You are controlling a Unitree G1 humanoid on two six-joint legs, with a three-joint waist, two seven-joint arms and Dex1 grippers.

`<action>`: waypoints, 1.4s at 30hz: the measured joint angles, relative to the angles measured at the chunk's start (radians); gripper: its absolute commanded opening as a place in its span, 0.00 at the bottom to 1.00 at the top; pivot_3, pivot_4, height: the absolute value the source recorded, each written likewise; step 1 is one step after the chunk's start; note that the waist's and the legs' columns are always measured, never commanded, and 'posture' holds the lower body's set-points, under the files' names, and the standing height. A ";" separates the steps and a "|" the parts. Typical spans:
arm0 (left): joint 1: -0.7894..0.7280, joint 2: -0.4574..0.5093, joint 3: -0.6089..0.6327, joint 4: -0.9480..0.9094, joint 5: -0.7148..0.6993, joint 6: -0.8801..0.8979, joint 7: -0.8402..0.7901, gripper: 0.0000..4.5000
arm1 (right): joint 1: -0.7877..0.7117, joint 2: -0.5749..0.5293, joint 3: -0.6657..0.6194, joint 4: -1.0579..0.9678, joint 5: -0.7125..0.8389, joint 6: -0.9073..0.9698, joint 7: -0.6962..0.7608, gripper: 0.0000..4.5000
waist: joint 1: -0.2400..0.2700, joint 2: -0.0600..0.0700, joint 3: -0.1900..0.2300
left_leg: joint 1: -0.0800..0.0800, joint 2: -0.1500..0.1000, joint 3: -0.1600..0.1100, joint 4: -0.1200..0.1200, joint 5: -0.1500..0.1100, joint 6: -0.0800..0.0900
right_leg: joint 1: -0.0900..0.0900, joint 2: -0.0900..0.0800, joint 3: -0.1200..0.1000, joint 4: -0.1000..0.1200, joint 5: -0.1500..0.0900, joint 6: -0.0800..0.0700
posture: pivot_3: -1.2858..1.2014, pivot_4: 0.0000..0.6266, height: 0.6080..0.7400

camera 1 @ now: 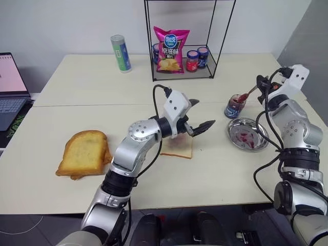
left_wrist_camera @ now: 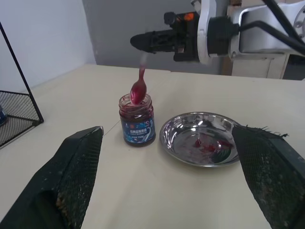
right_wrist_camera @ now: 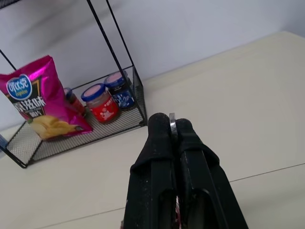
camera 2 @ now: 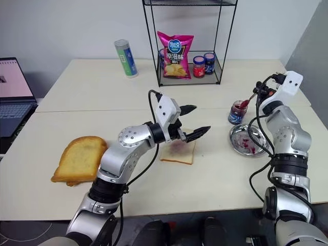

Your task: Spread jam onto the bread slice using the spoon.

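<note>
The bread slice (camera 1: 180, 150) lies flat near the table's middle, pale with a pinkish smear, and my left arm hides part of it. Above its far edge hovers my left gripper (camera 1: 202, 114), open and empty, pointing right. Over at the right, my right gripper (camera 1: 260, 85) is shut on the handle of the spoon (camera 1: 248, 94). The spoon's bowl, coated in red jam (left_wrist_camera: 138, 90), hangs just above the mouth of an open jam jar (left_wrist_camera: 137, 119). In the right wrist view the metal handle (right_wrist_camera: 172, 125) shows between the closed fingers.
A round metal dish (camera 1: 261, 146) smeared with jam sits just in front of the jar. Toasted slices (camera 1: 84, 152) lie at the left, with a laptop (camera 1: 10, 87) beyond them. At the back are a green can (camera 1: 121, 53) and a wire rack (camera 1: 182, 77) holding a crisps bag and small jars.
</note>
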 measured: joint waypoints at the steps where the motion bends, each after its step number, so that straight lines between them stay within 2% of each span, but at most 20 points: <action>1: 0.000 0.001 0.000 0.000 0.000 0.000 0.001 1.00 | 0.000 0.000 0.004 0.005 -0.015 -0.009 0.010 0.01 | 0.000 0.000 0.000 | 0.000 0.000 0.000 0.000 0.000 0.000 | 0.000 0.000 0.000 0.000 0.000 0.000 | 0.52 0.24 1.00; 13: -0.002 0.009 0.000 0.003 0.009 -0.001 0.003 1.00 | -0.005 0.024 0.123 0.127 -0.218 -0.186 0.099 0.01 | -0.002 0.000 0.000 | 0.001 0.000 0.001 0.000 0.000 0.000 | 0.000 0.000 0.001 0.001 0.000 0.000 | 0.52 0.24 1.00; 18: -0.002 0.012 0.000 0.003 0.010 -0.001 0.006 1.00 | -0.017 0.044 0.116 0.163 -0.224 -0.199 0.109 0.01 | -0.002 0.000 0.000 | 0.001 0.000 0.001 0.000 0.000 0.000 | 0.000 0.000 0.001 0.001 0.000 0.000 | 0.52 0.24 1.00; 34: -0.011 0.014 0.004 0.006 0.010 -0.001 0.010 1.00 | -0.101 0.136 -0.174 0.197 0.016 -0.020 -0.036 0.01 | -0.002 0.000 0.000 | 0.002 0.000 0.001 0.000 0.000 0.000 | 0.000 0.000 0.001 0.002 0.000 0.000 | 0.52 0.24 1.00; 42: -0.029 0.014 0.008 0.027 0.010 -0.015 0.009 1.00 | -0.105 0.144 -0.232 0.197 0.067 0.000 -0.084 0.01 | -0.002 0.000 0.000 | 0.002 0.000 0.001 0.000 0.000 0.000 | 0.000 0.000 0.001 0.001 0.000 0.000 | 0.52 0.24 1.00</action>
